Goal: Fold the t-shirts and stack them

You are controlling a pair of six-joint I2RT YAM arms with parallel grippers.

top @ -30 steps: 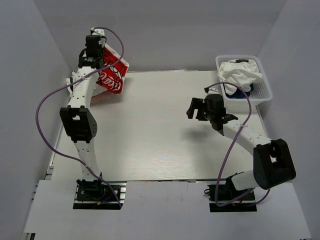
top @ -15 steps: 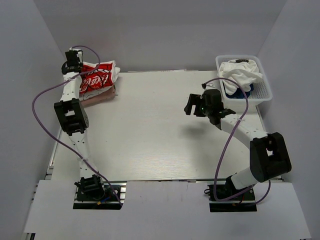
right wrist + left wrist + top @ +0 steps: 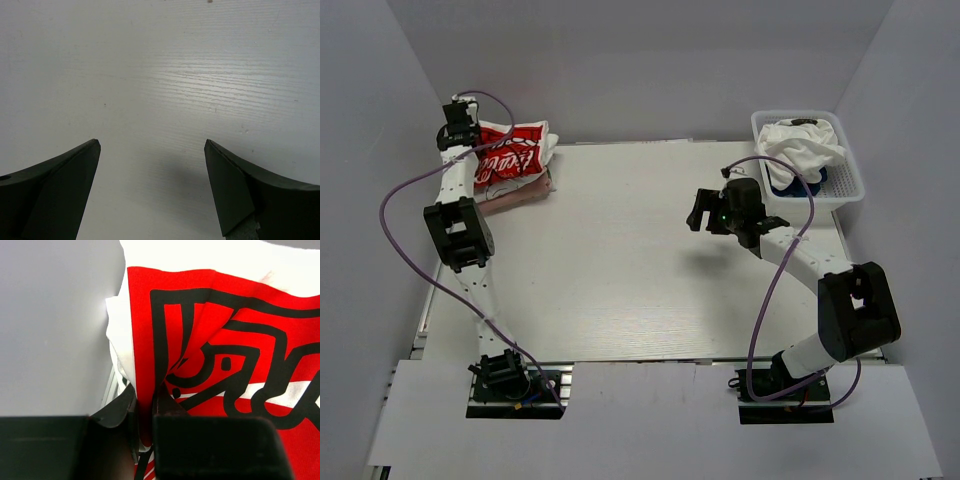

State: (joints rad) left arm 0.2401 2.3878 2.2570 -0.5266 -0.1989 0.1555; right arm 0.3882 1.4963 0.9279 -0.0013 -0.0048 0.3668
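Note:
A white t-shirt with red print [image 3: 517, 155] lies folded at the table's far left corner, on top of a pinkish t-shirt [image 3: 525, 192]. My left gripper [image 3: 467, 132] is at its left edge and, in the left wrist view, my left gripper [image 3: 145, 390] is shut on a fold of the red-print t-shirt [image 3: 225, 335]. Over the bare table right of centre, my right gripper [image 3: 701, 213] hovers; the right wrist view shows my right gripper [image 3: 151, 145] open with nothing between its fingers. More t-shirts, a white one [image 3: 804, 146] over a navy one [image 3: 788, 185], lie crumpled in the basket.
The white lattice basket [image 3: 847, 186] stands at the table's far right corner. Grey walls enclose the table on the left, back and right. Purple cables loop from both arms. The pale wooden table top [image 3: 620, 260] spreads between the arms.
The left gripper has carried the red-print t-shirt from hanging in the air down and left onto the pinkish one. The right gripper has drifted slightly left.

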